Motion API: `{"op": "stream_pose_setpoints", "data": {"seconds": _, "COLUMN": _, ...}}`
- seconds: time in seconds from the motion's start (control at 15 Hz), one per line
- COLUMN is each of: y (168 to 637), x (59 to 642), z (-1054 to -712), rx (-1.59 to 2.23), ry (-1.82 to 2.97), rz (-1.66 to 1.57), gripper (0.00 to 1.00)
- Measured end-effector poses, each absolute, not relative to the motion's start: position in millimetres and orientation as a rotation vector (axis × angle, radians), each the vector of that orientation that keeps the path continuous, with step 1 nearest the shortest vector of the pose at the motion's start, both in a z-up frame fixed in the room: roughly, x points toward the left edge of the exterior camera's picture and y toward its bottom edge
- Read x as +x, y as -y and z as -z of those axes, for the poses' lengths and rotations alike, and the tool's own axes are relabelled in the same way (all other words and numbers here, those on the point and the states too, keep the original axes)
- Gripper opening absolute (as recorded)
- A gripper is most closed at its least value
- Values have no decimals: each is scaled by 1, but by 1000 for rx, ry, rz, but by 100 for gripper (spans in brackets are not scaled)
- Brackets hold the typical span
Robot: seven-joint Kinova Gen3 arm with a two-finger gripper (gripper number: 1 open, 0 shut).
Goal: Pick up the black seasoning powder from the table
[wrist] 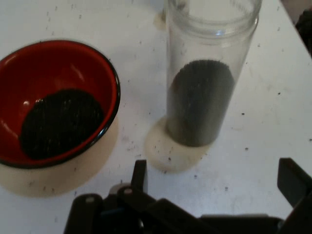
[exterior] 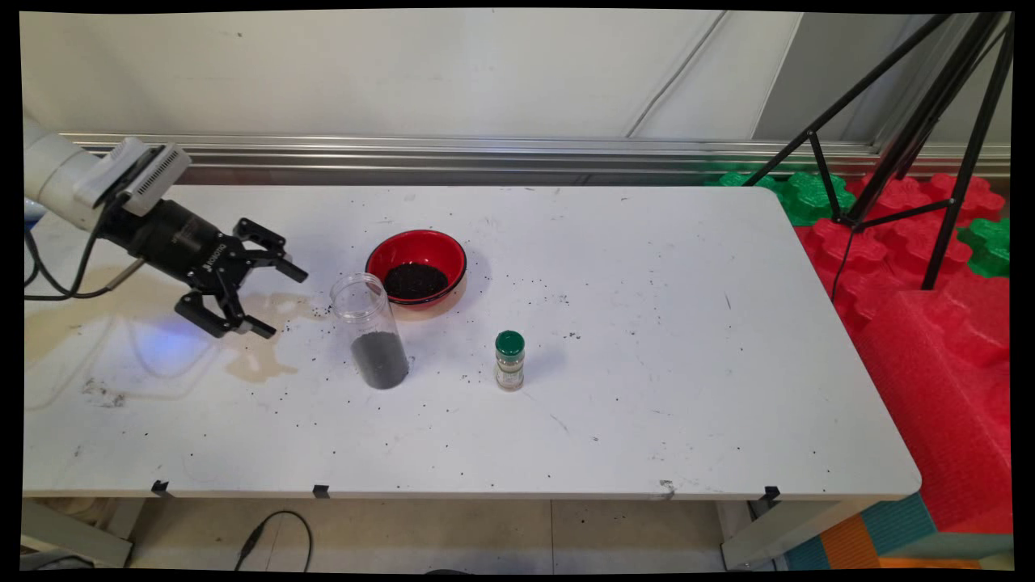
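My black gripper (exterior: 280, 301) hovers at the table's left, open, with nothing between its fingers. Just to its right stands a tall clear jar (exterior: 369, 331) without a lid, its lower part filled with dark grains. In the hand view the jar (wrist: 207, 73) stands straight ahead of my gripper (wrist: 214, 180), a short gap away. Behind the jar sits a red bowl (exterior: 416, 267) holding a heap of the same dark grains; in the hand view the bowl (wrist: 56, 100) is at the left.
A small spice bottle (exterior: 509, 360) with a green cap stands right of the jar. Dark grains and tan stains are scattered over the white table (exterior: 647, 364). A black tripod (exterior: 914, 145) and red and green foam blocks (exterior: 930, 323) stand beyond the table's right end.
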State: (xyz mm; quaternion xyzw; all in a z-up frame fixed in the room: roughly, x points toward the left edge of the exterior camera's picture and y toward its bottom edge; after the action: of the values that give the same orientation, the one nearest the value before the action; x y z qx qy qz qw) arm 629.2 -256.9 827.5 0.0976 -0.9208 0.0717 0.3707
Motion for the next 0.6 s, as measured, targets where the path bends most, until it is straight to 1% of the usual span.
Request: {"op": "stream_pose_setpoints", "data": {"seconds": 0.6, "y": 268, "x": 604, "z": -807, "rx": 192, "ry": 2257, "rz": -161, "gripper": 100}}
